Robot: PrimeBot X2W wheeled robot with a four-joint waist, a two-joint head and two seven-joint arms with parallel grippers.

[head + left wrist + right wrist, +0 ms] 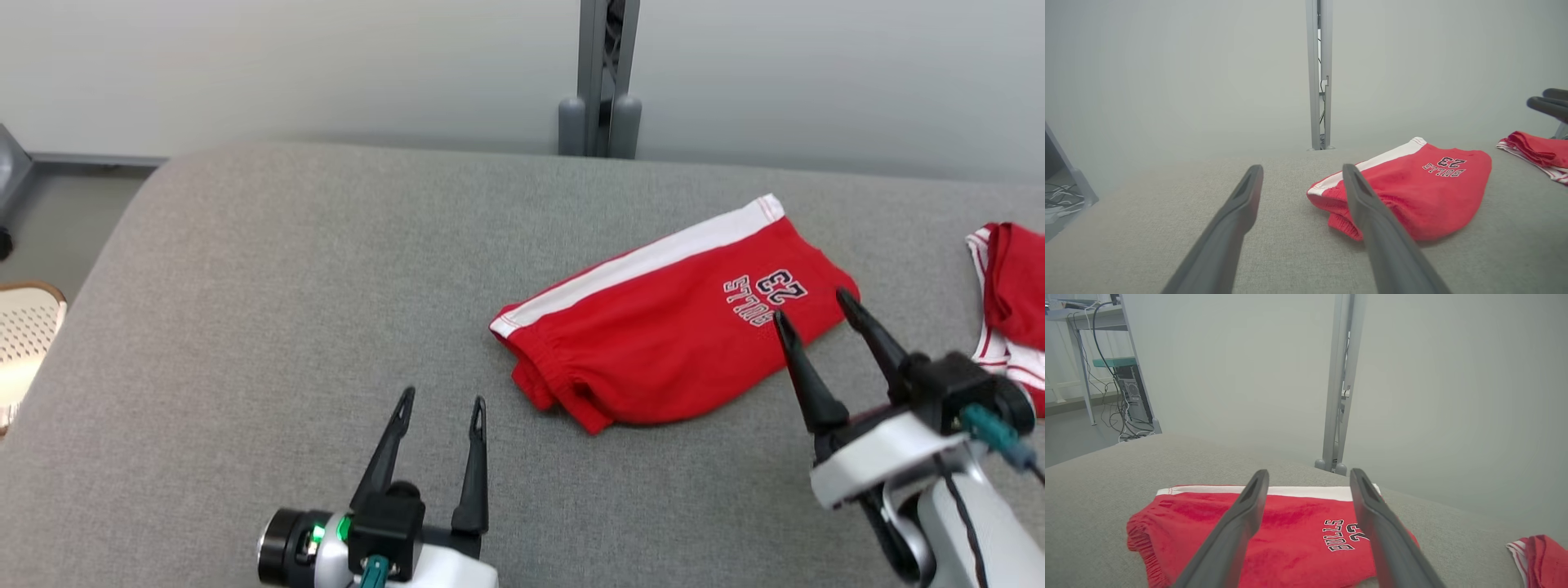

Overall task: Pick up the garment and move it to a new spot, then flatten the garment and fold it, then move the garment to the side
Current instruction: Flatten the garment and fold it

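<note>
On counter (pixel 245 286), shorts (pixel 653 327) lie folded; my left claw (pixel 442 398) and right claw (pixel 808 305) gape empty, probably staged for the side move.

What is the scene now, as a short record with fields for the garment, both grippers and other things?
garment: red shorts, folded, lying on the grey surface, white stripe along far edge
left gripper: open, over bare surface, apart from the shorts
right gripper: open, tips over the printed end; contact unclear
other: second red garment at the right edge
</note>
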